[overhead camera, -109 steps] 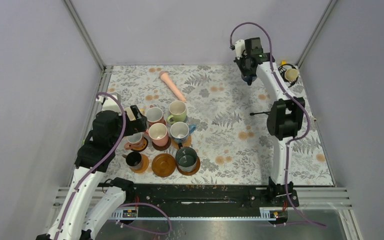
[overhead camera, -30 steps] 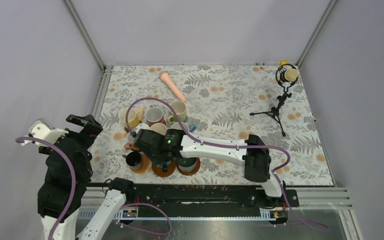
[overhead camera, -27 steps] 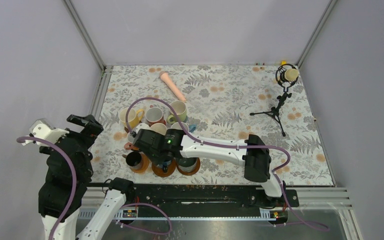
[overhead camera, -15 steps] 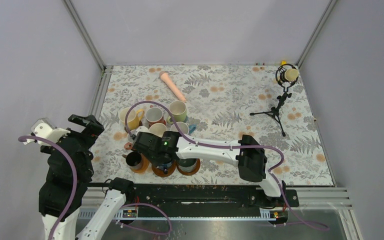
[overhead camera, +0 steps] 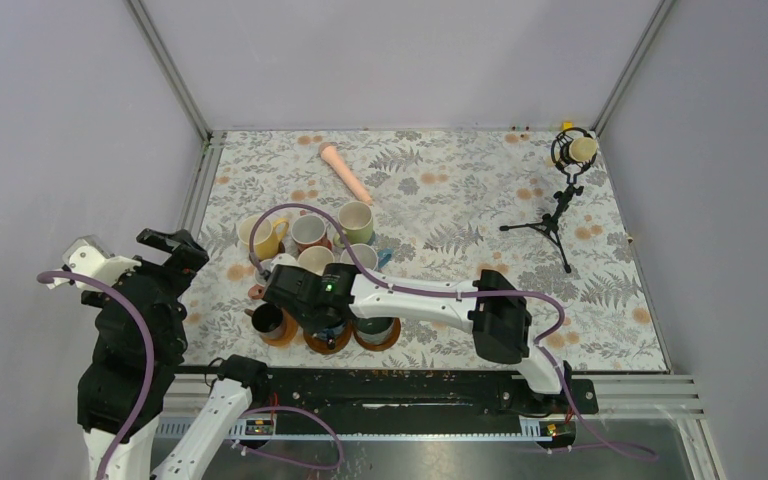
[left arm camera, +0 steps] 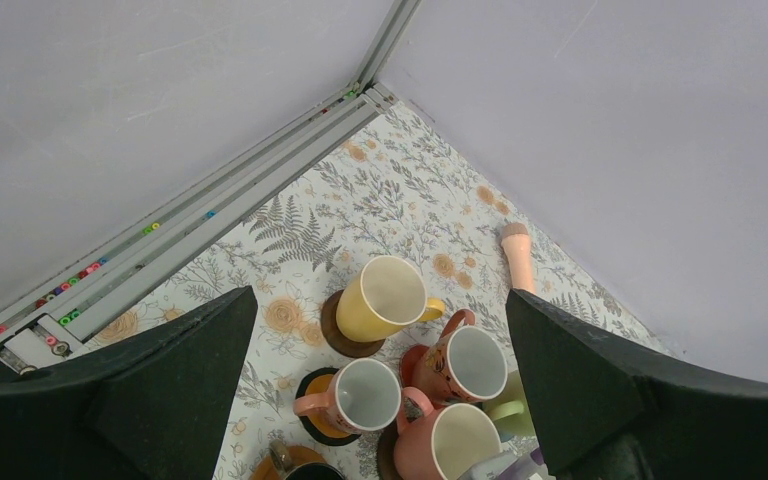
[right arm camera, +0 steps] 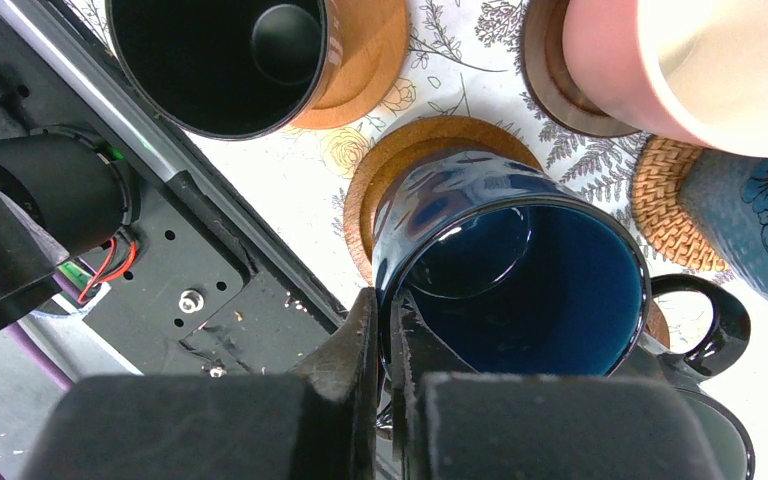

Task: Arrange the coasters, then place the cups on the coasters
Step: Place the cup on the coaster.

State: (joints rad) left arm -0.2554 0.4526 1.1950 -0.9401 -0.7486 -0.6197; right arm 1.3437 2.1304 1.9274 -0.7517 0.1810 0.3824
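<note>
My right gripper is shut on the rim of a navy cup, one finger inside and one outside. The cup hangs tilted over an orange wood coaster in the front row; I cannot tell if they touch. Beside it a black cup stands on another orange coaster. From above, the right gripper is among the cups. My left gripper is open and raised at the table's left edge, holding nothing. Its camera looks down on a yellow cup on a dark brown coaster.
A long pink stick lies at the back. A black tripod microphone stands at the far right. The black base rail runs just in front of the front coasters. A pink cup and a tan woven coaster crowd the navy cup.
The right arm swung from the far back right to the front cups and now holds the navy cup, creeping slightly left in the last second. The left arm withdrew to the left edge.
</note>
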